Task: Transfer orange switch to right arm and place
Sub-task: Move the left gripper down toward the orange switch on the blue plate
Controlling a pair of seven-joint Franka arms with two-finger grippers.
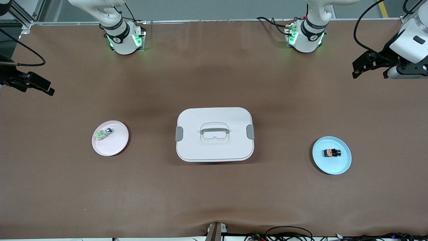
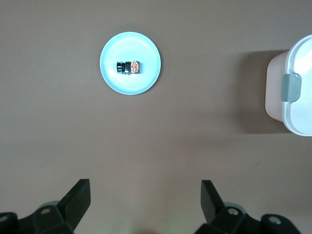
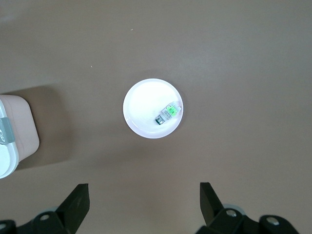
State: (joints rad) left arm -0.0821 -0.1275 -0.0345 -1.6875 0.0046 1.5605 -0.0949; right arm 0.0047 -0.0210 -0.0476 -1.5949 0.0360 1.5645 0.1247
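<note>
Left gripper (image 2: 145, 202) hangs with jaws spread wide and empty over bare table at its arm's end; you've got nothing in hand yet. From it, the orange switch (image 2: 128, 67) lies straight ahead and well apart, flat on the blue plate (image 2: 147, 80), long axis running across your jaw line, so you'd likely turn the wrist before closing. Your left arm is clearly the nearer one. Right gripper (image 3: 144, 202) waits, also spread wide and empty, over its own end. Ahead of it the pink plate (image 3: 141, 105) holds the green switch (image 3: 168, 113); leave that alone. White lidded box (image 1: 214, 134), shut, sits between the plates.
</note>
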